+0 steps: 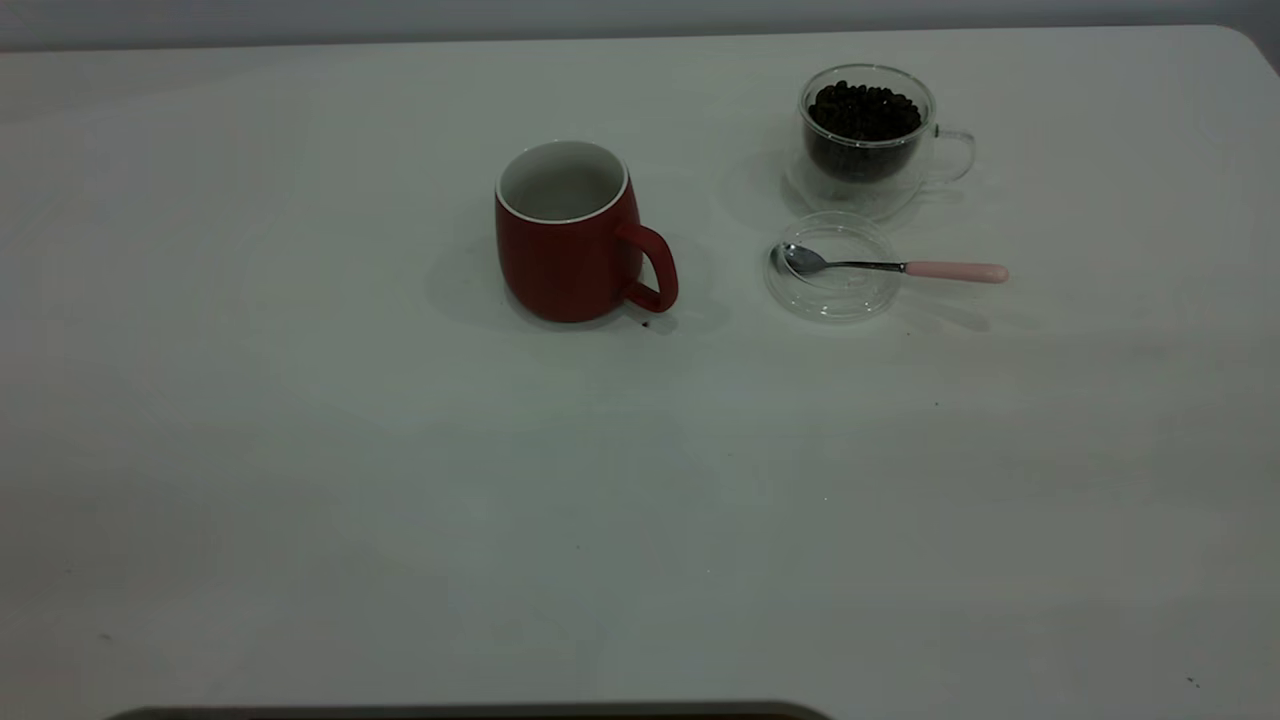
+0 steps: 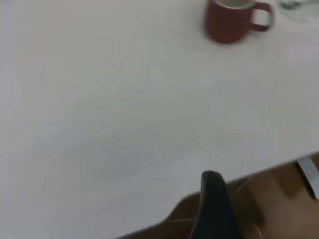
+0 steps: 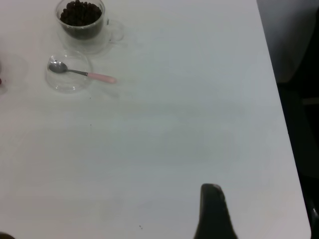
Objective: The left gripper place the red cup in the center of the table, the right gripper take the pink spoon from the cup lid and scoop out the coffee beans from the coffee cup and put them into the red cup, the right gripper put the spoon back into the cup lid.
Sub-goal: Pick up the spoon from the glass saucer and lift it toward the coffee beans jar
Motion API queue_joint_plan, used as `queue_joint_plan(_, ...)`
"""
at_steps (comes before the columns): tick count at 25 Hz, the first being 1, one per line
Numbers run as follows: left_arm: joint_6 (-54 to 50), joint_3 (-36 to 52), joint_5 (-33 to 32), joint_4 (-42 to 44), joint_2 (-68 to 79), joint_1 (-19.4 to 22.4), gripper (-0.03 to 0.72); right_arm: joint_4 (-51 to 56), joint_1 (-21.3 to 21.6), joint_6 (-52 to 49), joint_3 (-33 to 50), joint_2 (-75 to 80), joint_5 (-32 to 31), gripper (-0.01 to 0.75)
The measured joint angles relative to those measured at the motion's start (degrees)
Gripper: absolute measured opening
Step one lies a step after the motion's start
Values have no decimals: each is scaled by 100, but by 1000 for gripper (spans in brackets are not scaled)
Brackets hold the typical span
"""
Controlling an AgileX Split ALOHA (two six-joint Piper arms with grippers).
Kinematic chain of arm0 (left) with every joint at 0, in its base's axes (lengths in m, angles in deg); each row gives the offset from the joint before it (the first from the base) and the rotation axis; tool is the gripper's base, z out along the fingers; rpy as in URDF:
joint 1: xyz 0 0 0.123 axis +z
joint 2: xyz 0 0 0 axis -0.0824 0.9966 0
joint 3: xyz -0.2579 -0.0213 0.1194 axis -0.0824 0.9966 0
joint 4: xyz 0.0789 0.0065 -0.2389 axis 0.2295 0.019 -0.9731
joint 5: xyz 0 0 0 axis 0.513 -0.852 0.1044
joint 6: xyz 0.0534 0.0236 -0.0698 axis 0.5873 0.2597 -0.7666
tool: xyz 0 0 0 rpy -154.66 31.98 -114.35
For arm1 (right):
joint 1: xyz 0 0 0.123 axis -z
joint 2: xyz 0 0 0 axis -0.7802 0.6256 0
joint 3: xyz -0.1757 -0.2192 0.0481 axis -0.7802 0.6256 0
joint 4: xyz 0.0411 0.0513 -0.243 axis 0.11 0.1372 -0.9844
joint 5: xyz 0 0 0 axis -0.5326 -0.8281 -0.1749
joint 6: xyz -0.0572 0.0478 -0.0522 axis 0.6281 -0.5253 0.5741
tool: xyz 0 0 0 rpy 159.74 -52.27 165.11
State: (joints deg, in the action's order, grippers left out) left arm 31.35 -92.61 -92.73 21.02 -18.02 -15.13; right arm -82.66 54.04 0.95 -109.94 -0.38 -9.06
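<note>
In the exterior view, the red cup (image 1: 570, 232) stood upright near the centre of the desk (image 1: 300, 450), with the pink spoon (image 1: 890, 266) lying bowl-down in the cup lid (image 1: 832, 268) just in front of the coffee cup (image 1: 868, 135); neither tool appeared. In the left wrist view, the left tool (image 2: 213, 206) was moving well apart from the cup, and whether it was apart or together could not be told. In the right wrist view, the right tool (image 3: 213, 211) showed one finger only, its state likewise untellable; the thin handle overhanging the lid could probably tip or slide under an off-centre grip.

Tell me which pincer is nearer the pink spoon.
Right, as far as the views show. The right pincer hangs back at the table's near right side, the pink spoon in its view; the left pincer is off the near left edge, farther away.
</note>
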Motion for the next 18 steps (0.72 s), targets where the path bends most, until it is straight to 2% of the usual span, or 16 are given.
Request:
queue_joint_plan(3, 0, 0, -5, -5, 0, 311, 586, 0, 0, 0, 0, 0, 0, 546)
queue_joint_plan(9, 0, 0, -5, -7, 0, 588, 586, 0, 0, 0, 0, 0, 0, 546)
queue_joint_plan(18, 0, 0, -5, -19, 0, 671, 586, 0, 0, 0, 0, 0, 0, 546)
